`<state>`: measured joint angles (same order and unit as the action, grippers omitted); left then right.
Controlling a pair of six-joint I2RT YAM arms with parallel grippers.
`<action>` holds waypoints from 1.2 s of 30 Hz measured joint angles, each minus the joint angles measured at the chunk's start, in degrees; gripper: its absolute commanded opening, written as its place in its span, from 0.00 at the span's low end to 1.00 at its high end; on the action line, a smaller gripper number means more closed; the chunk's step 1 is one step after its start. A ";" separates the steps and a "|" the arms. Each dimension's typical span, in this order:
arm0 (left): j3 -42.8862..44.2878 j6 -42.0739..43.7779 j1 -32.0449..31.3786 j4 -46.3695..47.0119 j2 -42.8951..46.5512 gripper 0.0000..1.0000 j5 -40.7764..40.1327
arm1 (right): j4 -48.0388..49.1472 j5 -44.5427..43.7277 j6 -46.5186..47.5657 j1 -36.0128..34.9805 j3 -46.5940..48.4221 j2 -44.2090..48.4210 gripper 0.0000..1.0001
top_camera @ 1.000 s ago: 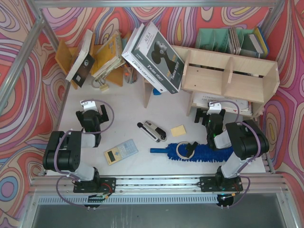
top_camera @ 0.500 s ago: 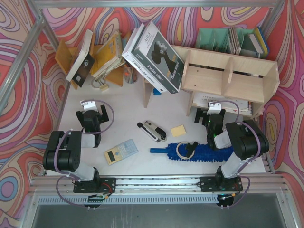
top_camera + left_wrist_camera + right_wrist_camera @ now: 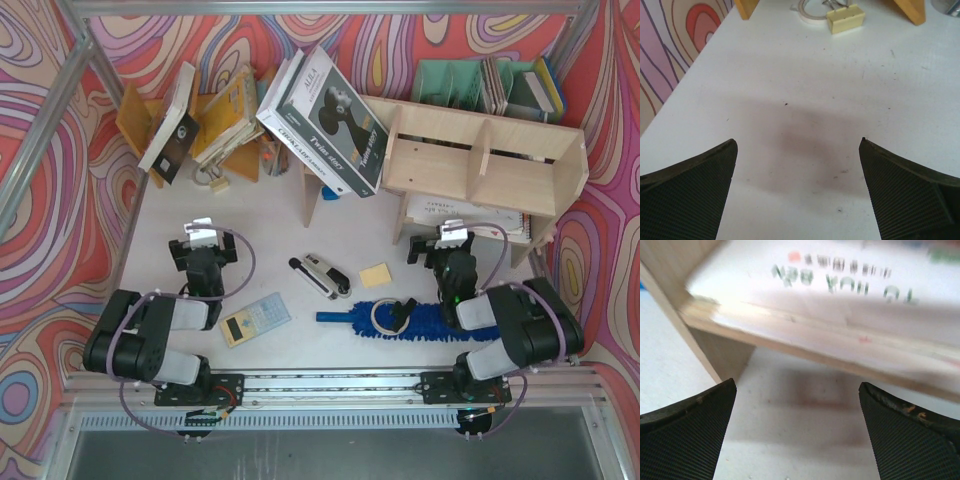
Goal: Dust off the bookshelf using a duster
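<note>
The left gripper (image 3: 203, 243) has moved a little toward the near edge of the worktop (image 3: 270, 235), and it is a little higher. Its fingers stand wide apart and hold nothing. The duster (image 3: 425, 324) lies untouched along the near edge, right of the middle, nearer to me than both pairs of fingers and closer to the right arm. The right gripper (image 3: 447, 243), also spread and empty, faces the bookshelf (image 3: 500, 180) at the far right. I judge the pick-up has not begun yet.
</note>
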<state>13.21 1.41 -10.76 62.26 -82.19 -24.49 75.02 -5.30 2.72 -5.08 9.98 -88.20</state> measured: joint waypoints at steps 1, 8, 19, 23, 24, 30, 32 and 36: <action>-0.44 0.74 -1.05 0.68 0.55 0.98 -1.60 | -1.31 0.02 0.02 -0.44 0.04 2.73 0.99; -1.33 7.52 -12.44 1.03 7.98 0.98 -12.28 | -8.33 -1.55 -1.75 -2.23 -4.74 18.75 0.99; 3.30 0.07 -22.88 -21.11 32.44 0.98 -20.87 | -37.79 0.17 -7.45 -5.90 -3.10 48.13 0.99; 8.22 -10.99 -23.02 -36.22 41.16 0.98 -21.70 | -51.78 2.16 -14.78 -6.10 2.78 53.02 0.99; 9.75 -14.25 -22.99 -40.50 42.93 0.98 -22.14 | -55.17 2.97 -16.79 -6.12 4.66 53.68 0.99; 15.45 -27.54 -23.02 -61.79 51.52 0.98 -22.71 | -74.34 2.34 -34.18 -6.25 12.26 59.32 0.99; 17.99 -32.68 -23.02 -70.82 53.66 0.98 -23.63 | -79.12 1.75 -38.10 -6.19 12.92 61.44 0.96; 20.22 -41.09 -22.99 -82.40 59.34 0.98 -26.58 | -89.96 1.68 -41.66 -6.21 17.79 58.80 0.98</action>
<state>33.43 -39.68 -33.76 -20.14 -22.85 -51.07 -14.94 -3.62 -38.94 -11.29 27.77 -29.41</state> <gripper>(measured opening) 0.983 0.979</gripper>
